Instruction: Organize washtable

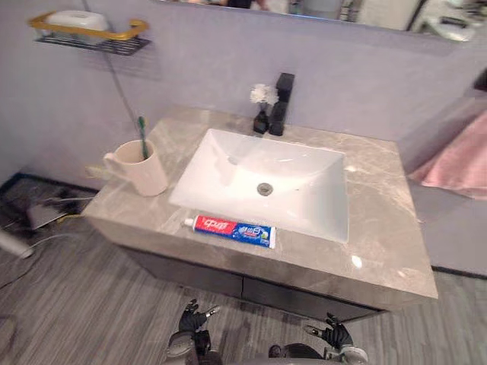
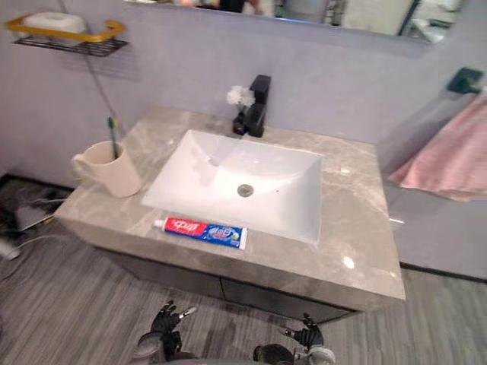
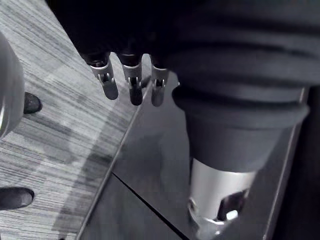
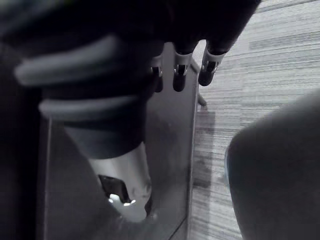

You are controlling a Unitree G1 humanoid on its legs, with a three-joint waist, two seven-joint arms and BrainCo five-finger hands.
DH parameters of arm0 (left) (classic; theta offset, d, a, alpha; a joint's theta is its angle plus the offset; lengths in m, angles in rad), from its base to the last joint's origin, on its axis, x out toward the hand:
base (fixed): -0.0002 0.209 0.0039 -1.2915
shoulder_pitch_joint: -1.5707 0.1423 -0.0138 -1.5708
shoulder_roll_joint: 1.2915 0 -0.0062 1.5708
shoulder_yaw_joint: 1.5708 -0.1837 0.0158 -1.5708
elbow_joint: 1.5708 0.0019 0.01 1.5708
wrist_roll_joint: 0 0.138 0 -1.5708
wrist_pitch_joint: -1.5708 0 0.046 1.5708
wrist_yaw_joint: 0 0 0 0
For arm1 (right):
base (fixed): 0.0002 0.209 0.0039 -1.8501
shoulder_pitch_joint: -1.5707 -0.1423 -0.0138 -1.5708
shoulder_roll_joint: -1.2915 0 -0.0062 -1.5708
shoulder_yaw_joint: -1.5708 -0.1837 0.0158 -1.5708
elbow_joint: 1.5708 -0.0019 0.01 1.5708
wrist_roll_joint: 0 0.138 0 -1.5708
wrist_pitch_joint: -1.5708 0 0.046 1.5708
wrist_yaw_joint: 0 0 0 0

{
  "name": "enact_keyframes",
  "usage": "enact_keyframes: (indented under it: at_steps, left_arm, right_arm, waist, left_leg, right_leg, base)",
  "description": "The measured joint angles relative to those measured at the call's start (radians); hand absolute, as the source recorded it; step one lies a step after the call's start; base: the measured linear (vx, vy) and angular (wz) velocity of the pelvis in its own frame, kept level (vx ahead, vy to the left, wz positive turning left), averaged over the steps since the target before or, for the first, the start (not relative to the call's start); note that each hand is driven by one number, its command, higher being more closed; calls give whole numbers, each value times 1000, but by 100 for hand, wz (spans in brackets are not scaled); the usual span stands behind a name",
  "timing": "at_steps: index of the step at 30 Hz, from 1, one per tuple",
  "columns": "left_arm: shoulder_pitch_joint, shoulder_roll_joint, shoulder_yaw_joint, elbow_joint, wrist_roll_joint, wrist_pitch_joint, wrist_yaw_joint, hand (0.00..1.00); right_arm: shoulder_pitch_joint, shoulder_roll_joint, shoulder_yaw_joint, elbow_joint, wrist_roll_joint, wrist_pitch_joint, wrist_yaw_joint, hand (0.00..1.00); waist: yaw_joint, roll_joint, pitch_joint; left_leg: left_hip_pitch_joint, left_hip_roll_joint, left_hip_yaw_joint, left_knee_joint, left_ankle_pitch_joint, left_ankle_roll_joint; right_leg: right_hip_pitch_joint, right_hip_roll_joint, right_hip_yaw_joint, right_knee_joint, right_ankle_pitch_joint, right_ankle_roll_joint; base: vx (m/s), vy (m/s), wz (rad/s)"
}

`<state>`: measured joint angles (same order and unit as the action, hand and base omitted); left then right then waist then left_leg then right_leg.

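The toothpaste tube lies flat on the marble surface, just beside the front rim of the sink basin, well apart from the cream mug holding a toothbrush. Likely light, soft and slick, it suits a pinch across its middle. The left robot hand and right robot hand hang low, fingers loosely spread, empty

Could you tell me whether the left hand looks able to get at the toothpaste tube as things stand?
Probably yes: the toothpaste tube lies uncovered along the front edge of the countertop; the left hand hangs open below that edge and must rise first.
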<state>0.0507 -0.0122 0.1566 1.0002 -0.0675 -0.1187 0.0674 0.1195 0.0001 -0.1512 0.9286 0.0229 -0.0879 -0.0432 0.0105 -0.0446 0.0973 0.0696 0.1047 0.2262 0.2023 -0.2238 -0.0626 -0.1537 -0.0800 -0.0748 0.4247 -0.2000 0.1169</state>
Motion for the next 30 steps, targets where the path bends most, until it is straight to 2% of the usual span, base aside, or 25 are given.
enact_keyframes:
  at_steps: [1, 2, 3, 4, 7, 10, 14, 18, 22, 24, 25, 27, 28, 30]
  left_arm:
    - [-4, -1, -3, 11, 0, 0, 0, 0]
    - [-8, -3, -9, 23, 0, 0, -1, 0]
    - [-10, -3, -15, 40, 0, 1, -2, 0]
    - [-14, -2, -27, 51, 1, 1, -2, 0]
    - [-11, -2, -30, 54, 3, 0, -3, 0]
    - [-8, -2, -13, 55, 12, -2, -9, 0]
    - [0, -11, 13, 43, 14, -6, -24, 0]
    - [3, 4, 56, 2, 13, -3, -23, 0]
    - [11, 8, 78, -8, 12, -3, -23, 0]
    - [10, 16, 77, 2, 12, -1, -24, 0]
    - [9, 16, 76, 4, 12, 0, -24, 0]
    - [9, 20, 67, 6, 12, -1, -23, 0]
    - [10, 19, 50, 14, 12, 0, -22, 0]
    - [12, 25, 32, 25, 11, 0, -19, 0]
  right_arm:
    - [3, -4, -1, 1, 0, -2, 0, 0]
    - [7, -8, -8, 7, 1, -4, 1, 0]
    - [-3, -19, -15, 30, -4, -7, 1, 0]
    - [-14, -25, -24, 48, -7, -7, 1, 0]
    - [-44, -29, -42, 77, -12, -15, 1, 0]
    - [-40, -19, -63, 91, -12, -16, 2, 0]
    - [-42, -18, -69, 99, -16, -15, 3, 0]
    - [-45, -8, -65, 98, -16, -14, 3, 0]
    - [-38, -6, -57, 93, -16, -13, 3, 0]
    - [-32, -7, -69, 76, -11, -15, 3, 0]
    - [-31, -10, -70, 79, -12, -13, 3, 0]
    - [-29, -17, -82, 88, -11, -13, 2, 0]
    - [-30, -30, -82, 87, -11, -14, 2, 0]
    - [-32, -39, -73, 93, -7, -13, -1, 0]
  waist:
    - [-1, 5, 0]
    - [-3, 15, 0]
    - [-3, 31, -10]
    - [-5, 32, -16]
    - [-25, 57, 2]
    - [-23, 50, 5]
    - [-21, 48, 3]
    - [6, 18, 18]
    - [7, 15, 20]
    - [3, 16, 22]
    - [2, 17, 21]
    - [3, 19, 26]
    - [4, 40, 28]
    - [4, 55, 29]
  left_leg:
    - [14, -7, 2, -16, 2, 3]
    - [32, -16, 3, -34, 5, 7]
    - [42, -23, 3, -58, 14, 7]
    - [47, -29, 2, -83, 26, 7]
    - [60, -38, -12, -124, 50, 5]
    - [108, -35, -26, -124, 50, 4]
    - [108, -32, -23, -115, 50, 3]
    - [-15, 0, -5, 130, 15, -48]
    - [-61, 42, 28, 235, 8, -46]
    - [-56, 58, 68, 200, -27, -5]
    - [-56, 66, 82, 180, -35, 8]
    - [-57, 80, 79, 51, -20, 0]
    - [-54, 86, 69, -17, 86, -39]
    - [-38, 39, 66, -52, 99, -29]
  right_leg:
    - [3, -14, -39, 4, -1, -4]
    - [12, -24, -67, -4, 4, -27]
    - [13, -26, -76, -26, 7, -37]
    - [28, -27, -89, -59, 15, -51]
    - [60, -29, -105, -120, 28, -69]
    - [142, -24, -122, -162, 28, -69]
    - [167, -12, -116, -229, 61, -63]
    - [167, -2, -83, -278, 94, -76]
    - [169, 17, -57, -290, 91, -86]
    - [169, 19, -51, -303, 105, -103]
    - [169, 16, -51, -306, 107, -101]
    - [176, -10, -54, -308, 114, -78]
    - [186, -17, -55, -310, 117, -48]
    - [196, -43, -44, -328, 123, -25]
  base:
    - [57, 100, -12]
    - [95, 90, -1]
    - [131, 81, 0]
    - [118, 51, 1]
    - [78, 25, 14]
    - [55, 2, 16]
    - [-10, 14, -2]
    - [-62, -27, -22]
    - [-46, -25, -25]
    - [27, 18, -4]
    - [22, 80, 6]
    - [41, 129, 7]
    - [54, 170, 3]
    - [81, 226, 8]
